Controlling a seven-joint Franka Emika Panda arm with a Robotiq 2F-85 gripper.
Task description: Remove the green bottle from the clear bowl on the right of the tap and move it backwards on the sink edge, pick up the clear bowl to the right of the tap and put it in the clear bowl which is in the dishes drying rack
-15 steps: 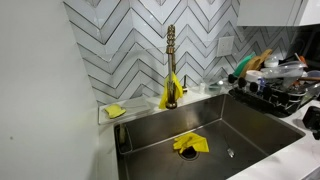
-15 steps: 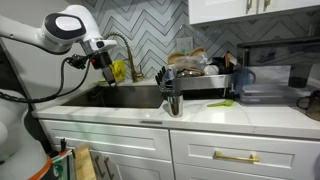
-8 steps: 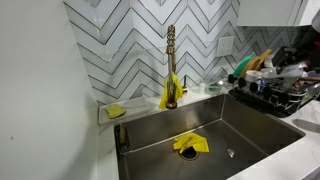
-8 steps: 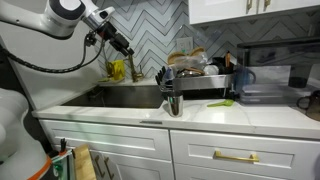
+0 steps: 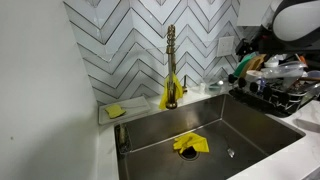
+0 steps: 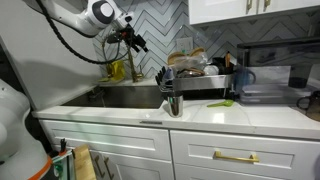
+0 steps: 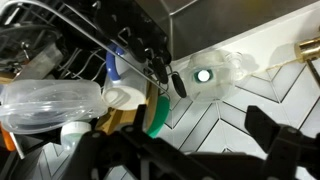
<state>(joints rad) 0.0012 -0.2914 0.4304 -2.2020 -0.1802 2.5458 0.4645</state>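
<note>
no readable text, no labels, no brands, no numbers in any view

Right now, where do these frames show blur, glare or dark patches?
Wrist view: the end effector is a dark, soft silhouette, and a bright glint sits in the bowl. In an exterior view: the arm looks blurred, the tap crisp.

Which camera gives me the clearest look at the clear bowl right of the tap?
The wrist view. It looks down on the clear bowl, whose outline shows against the white sink edge, with the green bottle at its rim. In an exterior view the bowl is only a faint glint. Elsewhere I cannot make it out.
</note>
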